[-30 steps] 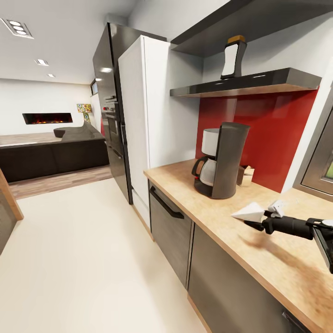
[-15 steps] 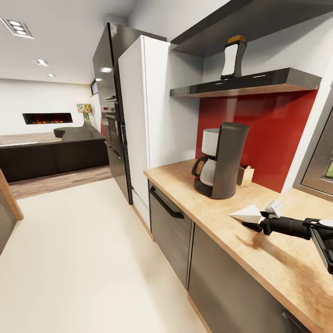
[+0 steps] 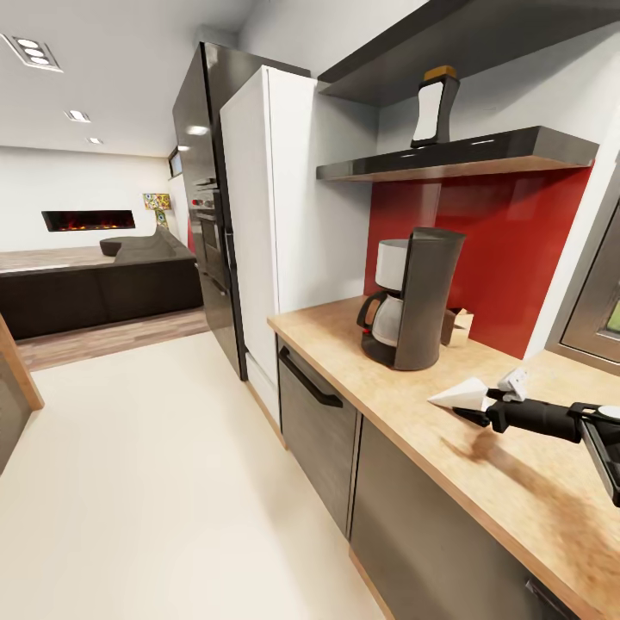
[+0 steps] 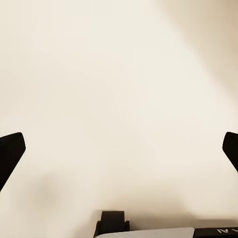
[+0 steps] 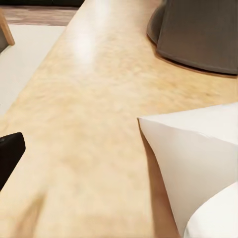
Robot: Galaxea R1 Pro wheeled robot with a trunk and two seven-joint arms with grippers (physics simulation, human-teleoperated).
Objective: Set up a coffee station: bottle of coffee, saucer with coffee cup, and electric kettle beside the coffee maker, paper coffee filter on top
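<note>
The coffee maker [image 3: 418,297] stands on the light-wood countertop [image 3: 336,331] against a red backsplash. The bottle of coffee [image 3: 430,108] stands upright on the dark shelf [image 3: 456,155] above it. My right gripper [image 3: 482,412] reaches in from the right, open at the white paper coffee filter [image 3: 463,394], which lies on the worktop, right of the coffee maker and lower than its top. In the right wrist view the filter [image 5: 198,158] is close up on the countertop [image 5: 89,124], with the coffee maker's base [image 5: 198,29] beyond. My left gripper [image 4: 119,148] is open over pale floor.
A small tan box [image 3: 459,327] sits behind the coffee maker. A tall white cabinet [image 3: 284,215] and a black oven column [image 3: 202,198] close off the counter's far end. Grey cabinet fronts [image 3: 319,422] face a wide pale floor [image 3: 155,482]. A window frame [image 3: 594,301] is at the right.
My right gripper has shifted very slightly. Everything else is as it was.
</note>
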